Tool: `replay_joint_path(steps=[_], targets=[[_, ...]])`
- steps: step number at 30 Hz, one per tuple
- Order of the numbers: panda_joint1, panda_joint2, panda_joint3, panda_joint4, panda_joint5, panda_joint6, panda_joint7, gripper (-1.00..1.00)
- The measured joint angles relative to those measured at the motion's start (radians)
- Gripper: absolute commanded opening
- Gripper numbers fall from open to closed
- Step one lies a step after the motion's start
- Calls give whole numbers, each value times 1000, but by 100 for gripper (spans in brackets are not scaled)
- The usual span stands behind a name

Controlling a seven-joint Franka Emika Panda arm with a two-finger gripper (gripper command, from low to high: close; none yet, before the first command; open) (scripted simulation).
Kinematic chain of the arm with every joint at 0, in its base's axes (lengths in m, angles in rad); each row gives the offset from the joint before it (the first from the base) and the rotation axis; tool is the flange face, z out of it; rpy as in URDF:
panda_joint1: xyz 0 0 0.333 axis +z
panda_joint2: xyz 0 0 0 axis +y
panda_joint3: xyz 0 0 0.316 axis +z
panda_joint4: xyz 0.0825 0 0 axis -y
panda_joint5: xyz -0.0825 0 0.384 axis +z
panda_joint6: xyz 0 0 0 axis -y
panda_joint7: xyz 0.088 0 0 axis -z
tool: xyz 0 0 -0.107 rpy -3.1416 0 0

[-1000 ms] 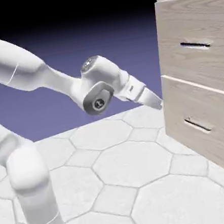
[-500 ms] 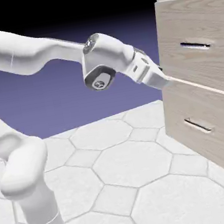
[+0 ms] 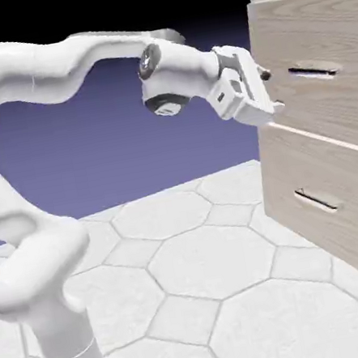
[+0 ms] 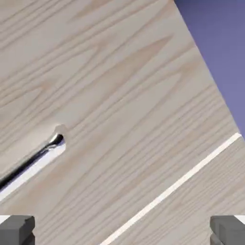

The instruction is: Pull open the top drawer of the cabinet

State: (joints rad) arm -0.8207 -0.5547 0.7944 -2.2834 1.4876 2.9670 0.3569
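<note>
We've got the white Franka arm's two-finger gripper [image 3: 270, 91] up level with the top drawer [image 3: 308, 50], the upper pale wood-grain front of the big boxy beige cabinet [image 3: 326, 157] on the exterior view's right. The gripper sits at the left edge of that drawer front, very near the wood, though we can't tell if it's actually touching. The drawer's short horizontal silver bar handle [image 3: 314, 72] is off to the right of the gripper, clearly apart from it.

In the hand view the wood grain fills nearly everything, tilted. We can see one end of the silver bar handle [image 4: 33, 160] at the left, well outside the space between the fingers. The two small grey fingertips [image 4: 16, 229] sit at the bottom corners, spread as wide as they go, with nothing between them but drawer front. A pale seam line [image 4: 172, 189] runs diagonally across, marking the gap to the lower drawer front [image 3: 327, 207]. The top drawer looks flush and closed.
</note>
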Motion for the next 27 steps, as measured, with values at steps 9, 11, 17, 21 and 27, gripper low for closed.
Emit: replay_joint_path(steps=[9, 11, 17, 21, 27], targets=[[-219, 4, 209, 139, 391, -18, -101, 0], [-268, 5, 255, 169, 478, -23, -124, 0], [-414, 8, 395, 262, 739, -35, -191, 0], [-511, 9, 488, 323, 913, -43, -236, 0], [-657, 12, 627, 416, 1174, -55, -303, 0]])
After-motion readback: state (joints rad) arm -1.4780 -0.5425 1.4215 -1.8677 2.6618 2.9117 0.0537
